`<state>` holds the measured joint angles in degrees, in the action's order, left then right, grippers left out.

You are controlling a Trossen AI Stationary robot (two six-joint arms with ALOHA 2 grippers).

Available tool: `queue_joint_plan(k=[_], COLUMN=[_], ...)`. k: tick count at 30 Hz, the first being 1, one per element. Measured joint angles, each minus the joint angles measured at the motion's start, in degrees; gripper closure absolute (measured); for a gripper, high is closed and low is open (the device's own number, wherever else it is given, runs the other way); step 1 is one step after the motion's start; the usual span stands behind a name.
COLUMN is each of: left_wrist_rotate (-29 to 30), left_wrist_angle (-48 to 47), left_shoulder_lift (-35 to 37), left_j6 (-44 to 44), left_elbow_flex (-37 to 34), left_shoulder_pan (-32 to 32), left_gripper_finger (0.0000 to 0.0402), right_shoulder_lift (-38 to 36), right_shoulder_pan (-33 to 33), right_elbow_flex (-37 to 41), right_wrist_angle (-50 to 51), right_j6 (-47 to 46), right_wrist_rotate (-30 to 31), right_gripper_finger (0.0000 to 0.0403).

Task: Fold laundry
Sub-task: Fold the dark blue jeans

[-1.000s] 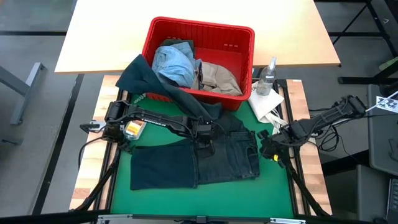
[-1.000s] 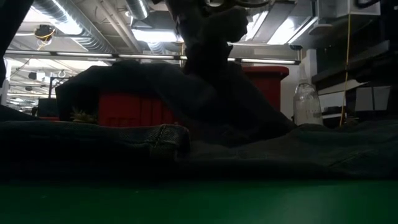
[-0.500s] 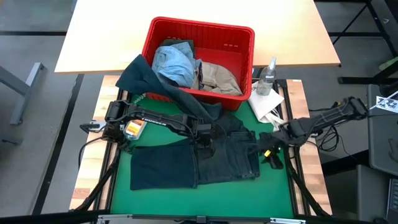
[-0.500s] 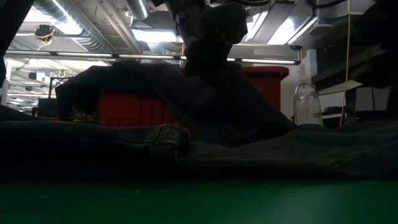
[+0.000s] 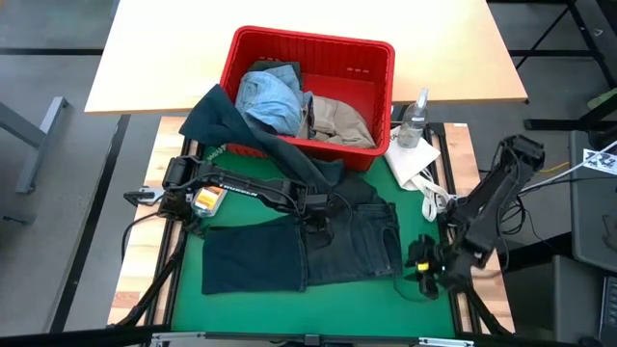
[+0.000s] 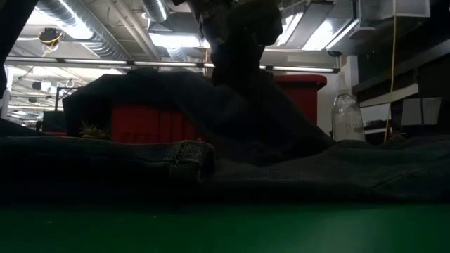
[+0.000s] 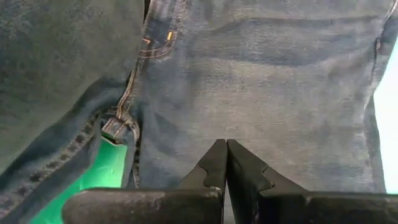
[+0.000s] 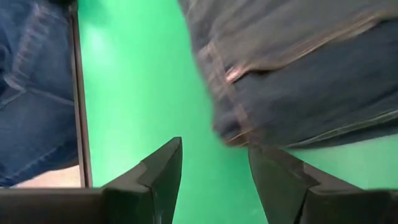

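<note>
High view: the dark navy jeans (image 5: 328, 246) lie spread on the green mat (image 5: 424, 308), just in front of the red plastic basket (image 5: 308, 43). That basket holds the light blue denim (image 5: 270, 96) and the beige khaki piece (image 5: 337, 120), while one leg of the jeans drapes over its front rim. The left gripper (image 5: 316, 220) sits on the middle of the jeans exactly where it was a second ago. The right gripper (image 5: 424, 265) has swung from beside the jeans' waistband, near the white cloth sheet (image 5: 415, 159), down to the corner of the jeans farthest from the basket, just off the fabric edge. I judge it is lining up to take that corner for a fold.

Low view: nothing has shifted; the jeans fill the foreground in front of the basket, with a spray bottle (image 6: 346, 116) beside it and a dark arm coming down onto the denim.

Left wrist view: the left gripper's fingers (image 7: 214, 168) are pressed together, tips against the jeans; whether cloth is pinched between them I cannot tell.

Right wrist view: the right gripper's fingers (image 8: 163, 165) stand well apart over bare mat, the jeans' hem (image 8: 233, 134) just ahead and not yet between them.
</note>
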<state>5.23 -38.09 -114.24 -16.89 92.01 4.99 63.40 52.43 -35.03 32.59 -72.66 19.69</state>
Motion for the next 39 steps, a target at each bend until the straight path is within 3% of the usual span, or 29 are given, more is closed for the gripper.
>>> queue_joint_plan(k=[4,9,14,25,36,39], left_wrist_rotate=[0.04,0.04,0.11,0.04,-1.97,-1.97], left_wrist_angle=[0.34,2.38,2.56,2.60,-3.25,-2.83], left_shoulder_lift=[0.00,0.00,0.00,0.00,0.00,-0.35], left_j6=[2.93,6.88,6.97,7.82,9.60,9.55], left_elbow_flex=[0.00,0.00,0.00,0.00,-0.09,-3.01], left_shoulder_pan=[-0.37,-2.15,-3.65,-4.24,-3.04,-1.43], left_gripper_finger=[0.0397,0.0397,0.0397,0.0397,0.0397,0.0397], right_shoulder_lift=[7.06,14.57,19.01,20.13,20.12,20.14], right_shoulder_pan=[2.29,2.73,2.69,1.59,-4.80,-6.19], right_elbow_flex=[-0.06,-3.64,-6.06,-6.36,-6.36,-6.36], right_wrist_angle=[-4.59,-2.05,1.14,1.15,10.41,12.54], right_j6=[-5.38,-9.31,-13.68,-17.37,-17.17,-17.06], right_wrist_rotate=[-1.59,-2.26,1.94,6.15,7.77,7.78], right_gripper_finger=[0.0217,0.0217,0.0217,0.0217,0.0217,0.0217])
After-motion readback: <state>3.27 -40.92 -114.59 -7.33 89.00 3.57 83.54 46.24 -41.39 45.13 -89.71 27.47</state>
